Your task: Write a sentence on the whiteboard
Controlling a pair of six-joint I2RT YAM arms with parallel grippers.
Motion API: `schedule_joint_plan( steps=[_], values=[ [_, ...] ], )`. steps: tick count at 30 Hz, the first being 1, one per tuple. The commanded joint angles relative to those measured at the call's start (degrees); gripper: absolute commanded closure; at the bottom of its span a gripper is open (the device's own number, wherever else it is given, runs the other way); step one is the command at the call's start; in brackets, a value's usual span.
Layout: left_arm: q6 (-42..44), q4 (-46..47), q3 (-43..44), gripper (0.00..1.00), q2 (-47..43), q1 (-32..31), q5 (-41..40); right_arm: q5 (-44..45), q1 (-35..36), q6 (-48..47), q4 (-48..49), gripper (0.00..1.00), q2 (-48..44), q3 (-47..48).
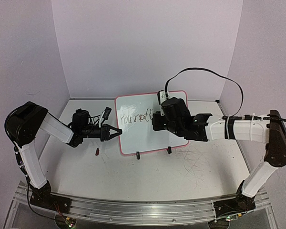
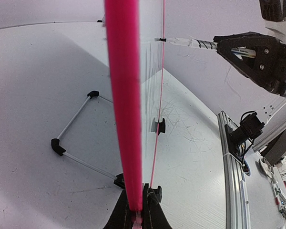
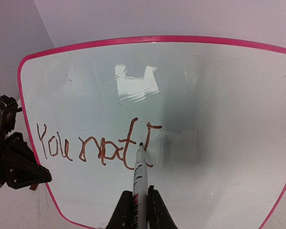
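- The board [image 1: 142,139] stands nearly upright on the table [image 1: 133,181], on two black feet [image 1: 137,154], about midway between the two arms.
- The right gripper [image 3: 137,202] is closed tight on a marker [image 3: 138,174]. The marker points forward, and its tip touches the board.
- The sentence [image 3: 93,145] is a single line of dark scrawl on the left half of the board (I read "You", then something like "nott"). The tip rests at the right end of this line, on the lower part of the last letter.
- The left gripper [image 2: 139,202] is clamped on the pink rim [image 2: 124,95] at the left edge, low on that side. Its jaws are pressed together on the rim.
- From the right wrist view, the left gripper sits just left of the "Y", outside the rim.
- To the right of the tip the board is plain white up to the right rim, and there is white above and below the line also.
- Behind the board a thin wire stand [image 2: 76,114] with black corners lies on the table.
- A small dark thing [image 1: 97,151] lies on the table under the left gripper; I cannot tell what it is.
- Pale walls [image 1: 148,47] close the table at the back and on both sides. The back wall is well apart from the board.
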Motion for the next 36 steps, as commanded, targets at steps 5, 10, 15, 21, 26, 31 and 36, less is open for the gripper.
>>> schedule_joint_plan(
  steps=[5,10,15,21,26,31,36],
  values=[
    [2.3,-2.2,1.3,1.00,-0.7,-0.2,-3.5,5.6,-0.3,0.7,-1.4,1.00,-0.2,2.1],
    [2.3,-2.1,1.2,1.00,-0.7,-0.2,-3.6,5.7,-0.3,1.1,-1.6,1.00,-2.9,0.7],
    [2.3,-2.2,1.3,1.00,-0.7,-0.2,-3.5,-0.6,-0.6,0.2,2.2,1.00,-5.3,-2.2],
    [2.3,-2.2,1.3,1.00,-0.8,-0.2,-3.5,-2.1,-1.5,1.8,1.8,1.00,-4.0,-3.1],
    [2.3,-2.3,1.3,1.00,-0.7,-0.2,-3.5,-1.7,-1.6,1.8,1.0,1.00,-2.9,-2.2],
    [2.3,-2.3,1.3,1.00,-0.7,-0.2,-3.4,-1.6,-1.6,1.7,0.4,1.00,-2.2,-1.8],
    [2.3,-2.2,1.4,1.00,-0.6,-0.3,-3.5,-1.6,-1.6,2.1,-0.3,1.00,-1.9,-1.8]
  ],
)
